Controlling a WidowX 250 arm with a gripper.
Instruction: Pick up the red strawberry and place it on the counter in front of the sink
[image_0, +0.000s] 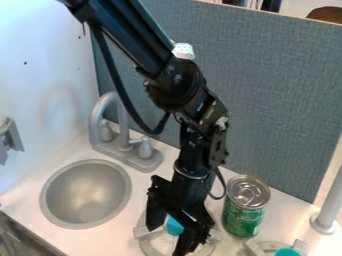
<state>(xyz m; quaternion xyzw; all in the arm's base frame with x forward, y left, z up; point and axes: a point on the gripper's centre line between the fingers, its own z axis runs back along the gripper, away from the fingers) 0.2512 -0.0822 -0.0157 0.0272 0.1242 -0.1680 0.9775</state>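
Camera view: the gripper (167, 240) hangs low over a grey burner (151, 246), its two fingers open and parted, with the blue centre piece (175, 226) of the burner showing between them; whether they touch it, I cannot tell. The nearest loose thing is a green can (243, 216), upright on the white counter (25, 206) just beside the gripper, toward the view's right, close to the grey-blue partition (280, 120). I would expect smooth, slightly slippery metal, stiff at the rims but easy to dent along the thin wall, with a fair weight if full and very little if drained. The best hold is probably across the round side at mid-height, pads level and squeeze moderate, since high on the rim it could tip or slip. As for containers, the can shows its silver top and pull tab, but whether it is sealed and what it holds are hidden. Farther left, the round sink bowl (47, 200) is set into the counter, below and in front of a grey faucet (123, 131).
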